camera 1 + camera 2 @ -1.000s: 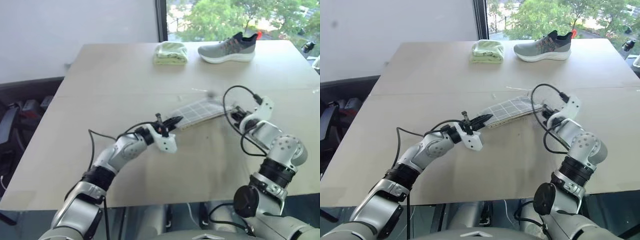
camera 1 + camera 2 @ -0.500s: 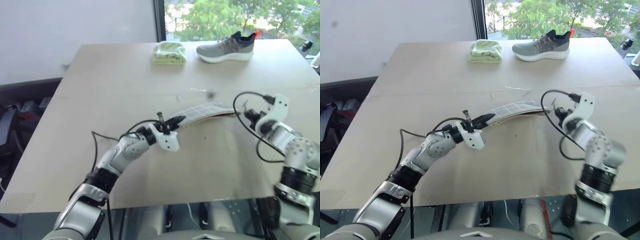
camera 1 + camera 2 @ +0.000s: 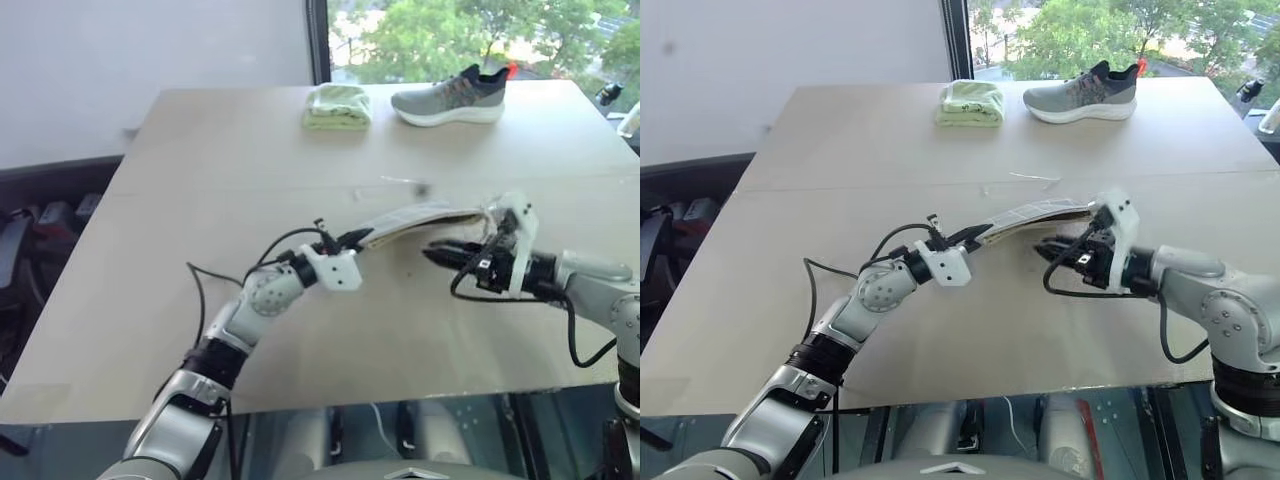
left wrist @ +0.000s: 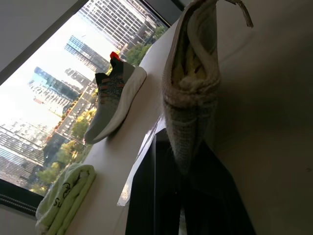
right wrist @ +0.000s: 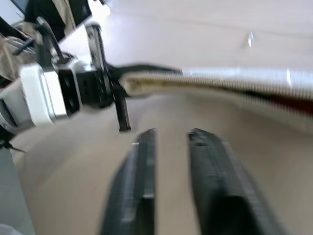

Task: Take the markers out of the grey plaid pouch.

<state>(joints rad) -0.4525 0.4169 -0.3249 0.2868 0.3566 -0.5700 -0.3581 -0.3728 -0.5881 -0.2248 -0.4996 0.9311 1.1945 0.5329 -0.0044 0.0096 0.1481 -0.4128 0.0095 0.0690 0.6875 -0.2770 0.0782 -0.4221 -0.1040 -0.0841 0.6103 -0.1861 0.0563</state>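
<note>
Above the tan wooden table [image 3: 200,160], the left gripper [image 3: 352,240] is pinching the soft grey plaid fabric pouch [image 3: 415,217] by one end. The right gripper [image 3: 432,255] is hovering beneath it, fingers open and empty.

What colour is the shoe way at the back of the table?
The shoe is grey with a white sole and a red heel tab, best seen in the right eye view.

One grey plaid pouch [image 3: 1035,212] was in the scene, lifted off the table near its middle. Two grippers were visible: the left gripper [image 3: 978,235] at the pouch's left end and the right gripper [image 3: 1048,248] just to the near right of it. At the far edge lay one folded light green cloth [image 3: 974,103] and, to its right, one grey shoe [image 3: 1081,92]. One thin, pale scrap [image 3: 1036,178] lay on the table beyond the pouch. There was one table [image 3: 840,160]. No markers could be counted outside the pouch.
</note>
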